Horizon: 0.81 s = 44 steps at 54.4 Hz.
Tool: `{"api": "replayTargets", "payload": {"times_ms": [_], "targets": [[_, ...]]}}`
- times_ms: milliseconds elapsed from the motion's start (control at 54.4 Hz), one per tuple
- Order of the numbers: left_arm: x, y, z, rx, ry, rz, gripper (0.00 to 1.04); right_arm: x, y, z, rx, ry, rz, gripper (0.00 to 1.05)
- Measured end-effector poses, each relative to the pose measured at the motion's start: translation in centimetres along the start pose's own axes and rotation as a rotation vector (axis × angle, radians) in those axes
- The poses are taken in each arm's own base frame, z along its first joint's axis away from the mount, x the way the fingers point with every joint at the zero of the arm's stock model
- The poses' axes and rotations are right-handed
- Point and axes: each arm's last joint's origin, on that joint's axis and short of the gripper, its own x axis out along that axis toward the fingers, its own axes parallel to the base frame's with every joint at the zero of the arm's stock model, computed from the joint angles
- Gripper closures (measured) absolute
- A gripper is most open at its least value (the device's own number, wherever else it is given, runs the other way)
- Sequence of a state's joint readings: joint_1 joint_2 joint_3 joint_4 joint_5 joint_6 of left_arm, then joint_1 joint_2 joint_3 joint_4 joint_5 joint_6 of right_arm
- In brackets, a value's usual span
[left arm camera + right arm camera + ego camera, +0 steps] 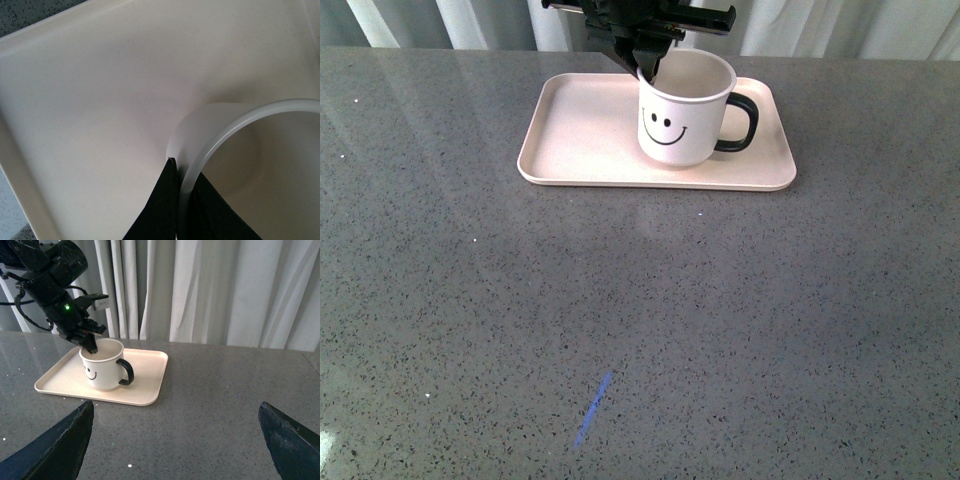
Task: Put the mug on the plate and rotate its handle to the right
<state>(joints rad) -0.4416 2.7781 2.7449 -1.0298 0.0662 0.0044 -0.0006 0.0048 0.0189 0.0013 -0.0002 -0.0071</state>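
Note:
The cream-white mug (682, 110) with a black smiley face stands upright on the pale pink plate (580, 140), right of the plate's middle. Its black handle (740, 125) points to the right in the front view. My left gripper (646, 68) comes down from above and is shut on the mug's left rim, one finger inside and one outside. In the left wrist view the mug's rim (220, 135) runs between the two black fingers (160, 210) above the plate (100, 100). My right gripper (175, 440) is open over bare table, well away from the mug (102, 371).
The plate (145, 385) lies at the far middle of a grey speckled table (640, 330). White curtains (210, 290) hang behind the table. A short blue mark (594, 408) shows on the near tabletop.

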Motion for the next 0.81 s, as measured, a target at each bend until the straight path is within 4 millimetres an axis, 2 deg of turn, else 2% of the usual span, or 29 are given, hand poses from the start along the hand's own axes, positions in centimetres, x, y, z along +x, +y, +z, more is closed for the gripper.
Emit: {"api": "replayTargets", "payload": {"times_ms": [184, 809], "targets": [[0.7, 0.1, -0.2, 0.009, 0.014, -0.003, 1.03, 0.0, 0.0, 0.0, 0.000, 0.000, 0.000, 0.09], [1.2, 0.3, -0.3, 0.030, 0.014, -0.007, 1.03, 0.0, 0.0, 0.0, 0.000, 0.000, 0.000, 0.09]]}}
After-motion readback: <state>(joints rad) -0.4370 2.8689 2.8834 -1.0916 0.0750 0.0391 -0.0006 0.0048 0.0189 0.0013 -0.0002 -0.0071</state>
